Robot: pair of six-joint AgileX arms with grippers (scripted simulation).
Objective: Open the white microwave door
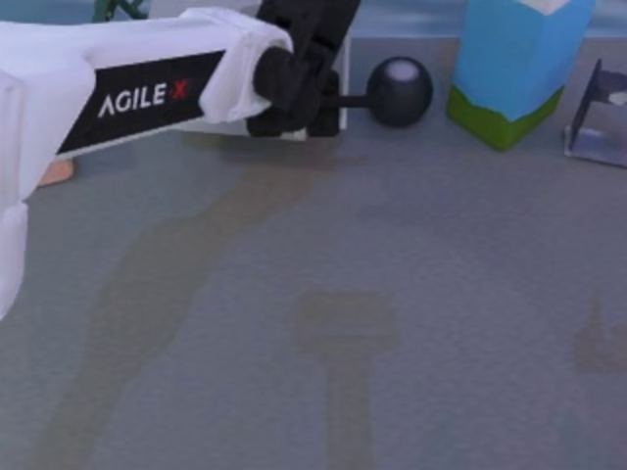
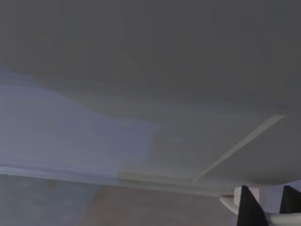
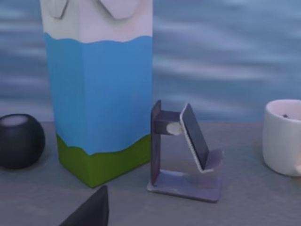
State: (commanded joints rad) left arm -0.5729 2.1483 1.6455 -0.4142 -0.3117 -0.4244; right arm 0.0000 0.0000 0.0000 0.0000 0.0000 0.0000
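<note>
Left gripper (image 1: 294,93) stretched across to table's far edge, finger spread indiscernible, hard against microwave door (image 2: 155,94).

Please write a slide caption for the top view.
Left gripper at the microwave door, beside a black ball and carton.

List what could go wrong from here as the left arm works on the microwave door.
1. The left claw sits at the edge of the microwave door, and its wrist view is filled by a grey panel, so the grip cannot be checked; it may slip off.
2. A black sphere lies just right of the door; a swinging door or the claw may knock it.
3. The blue-and-green carton stands further right, tall enough to topple if bumped.
</note>
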